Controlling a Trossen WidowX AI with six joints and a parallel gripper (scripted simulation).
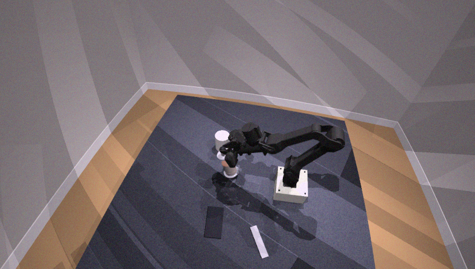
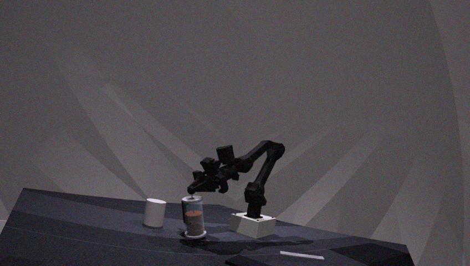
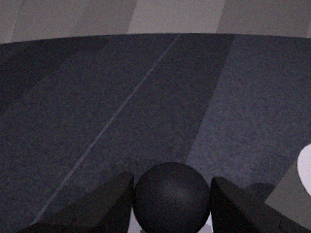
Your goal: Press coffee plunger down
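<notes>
Clamping the plunger knob (image 3: 171,201) from both sides, your gripper (image 2: 192,189) sits right atop the French press (image 2: 193,215), center-left in exterior view, so the push goes straight down w/o tipping. Wrist cam shows the jaws' hold; exterior shows the press upright beside a white cup (image 2: 154,212).

Jaws closed on the knob (image 3: 171,201) atop the press (image 2: 193,217); no room between the fingers. 1 obstacle close by: white cup (image 2: 154,212), beside the press on the jaws' right, apart from it. Ahead of the jaws: open table (image 3: 130,91). Behind: arm base (image 2: 264,229), well apart.
</notes>
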